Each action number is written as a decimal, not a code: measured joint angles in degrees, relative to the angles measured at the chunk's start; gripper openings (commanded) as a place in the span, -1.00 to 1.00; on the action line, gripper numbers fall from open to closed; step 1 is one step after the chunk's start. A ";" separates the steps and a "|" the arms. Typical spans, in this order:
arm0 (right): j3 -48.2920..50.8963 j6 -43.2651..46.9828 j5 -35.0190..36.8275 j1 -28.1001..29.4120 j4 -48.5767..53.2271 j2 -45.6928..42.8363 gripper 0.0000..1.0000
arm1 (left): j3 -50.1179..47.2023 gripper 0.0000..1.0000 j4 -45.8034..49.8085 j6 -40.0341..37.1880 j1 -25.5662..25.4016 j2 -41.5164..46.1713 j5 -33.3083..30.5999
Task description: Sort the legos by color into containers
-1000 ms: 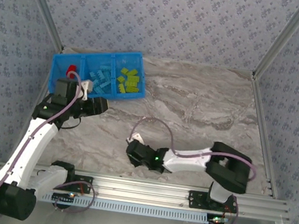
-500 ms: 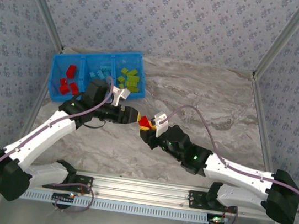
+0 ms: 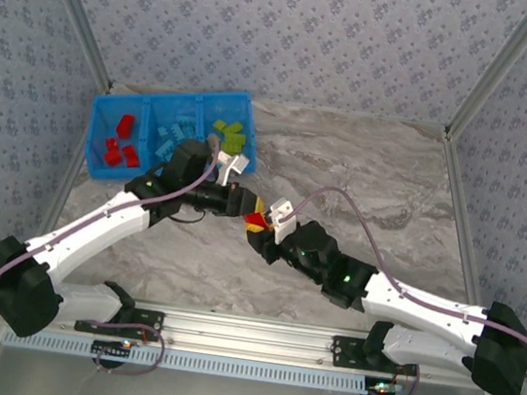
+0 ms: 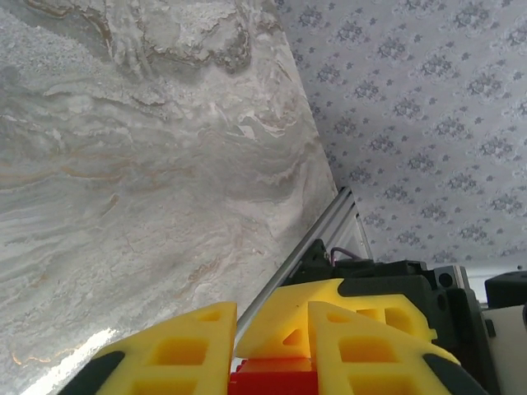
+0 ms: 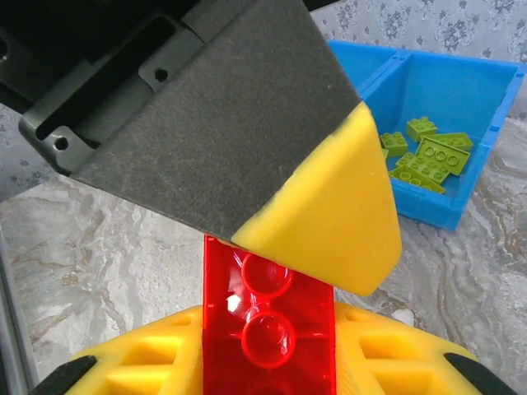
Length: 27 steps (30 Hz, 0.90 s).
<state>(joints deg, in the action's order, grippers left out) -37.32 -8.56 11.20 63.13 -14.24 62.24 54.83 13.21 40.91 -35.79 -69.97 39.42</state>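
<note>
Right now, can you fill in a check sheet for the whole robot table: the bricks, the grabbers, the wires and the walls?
Surface: grey marbled tabletop, no loose bricks seen.
Job's things: bright blue three-compartment plastic tray at far left, with red bricks left, light blue bricks middle, lime bricks right; one small red studded plastic brick held between the grippers.
Clutter: nothing seen.
Grippers: left gripper and right gripper both shut on that brick, tips meeting.
Cables: lilac cable on each arm, the right one arching high.
Surroundings: blue-grey patterned walls; aluminium rail at the near edge.
</note>
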 measured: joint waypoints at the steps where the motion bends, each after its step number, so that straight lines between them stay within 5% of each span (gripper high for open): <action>1: 0.00 0.09 0.02 0.00 0.09 0.00 -0.26 | 0.00 -0.81 -0.07 -0.09 0.00 0.02 -0.02; 4: 0.00 0.35 0.17 -0.04 -0.20 0.00 0.42 | 0.00 -0.88 -0.13 -0.15 0.13 0.20 -0.28; 6: 0.00 0.13 0.26 -0.04 -0.37 -0.04 0.59 | 0.00 -0.92 0.39 -0.57 0.81 0.81 -1.88; 10: 0.35 -0.48 0.61 -0.04 -0.50 -1.66 0.66 | 0.02 -0.92 3.13 -3.87 7.37 5.68 -9.94; 17: 4.15 -1.09 2.14 -0.04 -0.52 -7.26 0.75 | 2.80 -0.92 4.17 -16.44 20.98 11.02 -35.15; 22: 6.03 -1.27 3.63 -0.28 -0.31 -8.96 0.80 | 3.50 -0.92 -1.44 -20.35 32.54 4.42 -47.01; 27: 6.38 -1.27 3.87 -0.66 1.11 -9.75 0.80 | 9.35 -0.89 -3.17 -20.90 41.22 -10.60 -50.75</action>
<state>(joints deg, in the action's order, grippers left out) -30.94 -9.82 15.07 62.48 -13.13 52.49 64.18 10.04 20.01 5.43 -80.58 -11.33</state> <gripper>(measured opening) 0.902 0.217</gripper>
